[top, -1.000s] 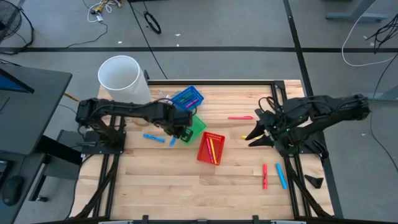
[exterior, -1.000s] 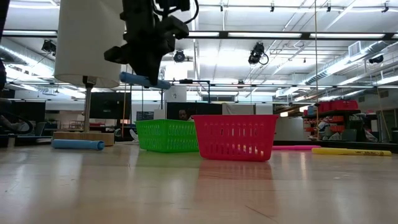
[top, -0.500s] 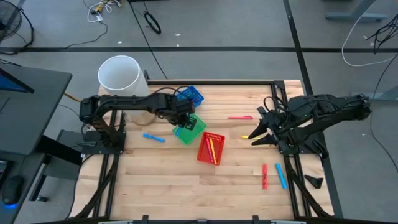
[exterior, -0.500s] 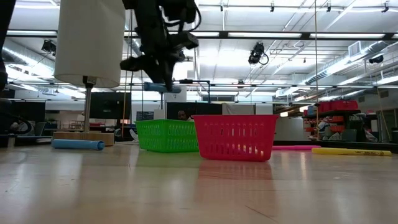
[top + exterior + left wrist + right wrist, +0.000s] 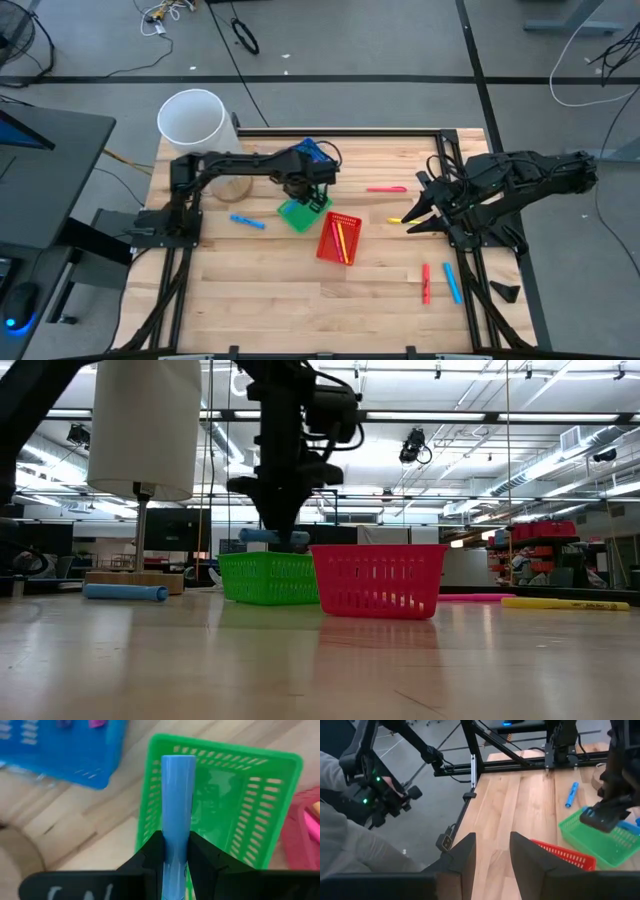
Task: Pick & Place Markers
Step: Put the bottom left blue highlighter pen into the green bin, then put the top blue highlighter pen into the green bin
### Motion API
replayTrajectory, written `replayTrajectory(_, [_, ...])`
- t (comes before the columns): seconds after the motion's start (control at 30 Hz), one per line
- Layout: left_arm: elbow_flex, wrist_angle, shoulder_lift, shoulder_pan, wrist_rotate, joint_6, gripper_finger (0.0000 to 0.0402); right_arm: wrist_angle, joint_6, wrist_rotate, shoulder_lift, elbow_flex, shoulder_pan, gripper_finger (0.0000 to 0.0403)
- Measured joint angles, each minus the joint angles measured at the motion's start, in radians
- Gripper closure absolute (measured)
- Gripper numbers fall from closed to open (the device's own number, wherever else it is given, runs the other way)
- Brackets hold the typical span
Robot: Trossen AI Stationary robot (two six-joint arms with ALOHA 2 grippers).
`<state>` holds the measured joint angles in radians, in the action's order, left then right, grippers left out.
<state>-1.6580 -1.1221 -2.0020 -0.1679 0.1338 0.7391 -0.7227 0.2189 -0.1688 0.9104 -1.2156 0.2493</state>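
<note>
One blue marker [image 5: 177, 810] is clamped in the left hand [image 5: 172, 862] over one green basket [image 5: 270, 815].

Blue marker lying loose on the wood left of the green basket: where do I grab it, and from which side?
Take the blue marker at mid-length, coming straight down, fingers across its thin body. It lies flat on bare wood, clear of the green basket, so both long sides look free. The left hand already holds another blue marker.
</note>
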Motion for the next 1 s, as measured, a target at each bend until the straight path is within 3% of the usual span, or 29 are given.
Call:
replayTrajectory(0.47, [-0.037,-0.031,-0.08,0.045,0.08,-0.102,0.0336,-0.029,0.0,0.0,-0.001,0.0,0.0,0.0282])
replayTrajectory(0.57, [-0.037,-0.028,-0.08,0.043,0.053,-0.124,0.0335,-0.027,0.0,0.0,-0.001,0.0,0.0,0.0282])
replayTrajectory(0.83, [-0.036,-0.027,-0.08,0.042,0.02,-0.132,0.0219,-0.025,-0.002,0.0,0.0,0.0,0.0,0.0282])
replayTrajectory(1.0, [-0.036,-0.027,-0.08,0.042,0.011,-0.131,0.0176,-0.025,-0.002,0.0,0.0,0.0,0.0,0.0282])
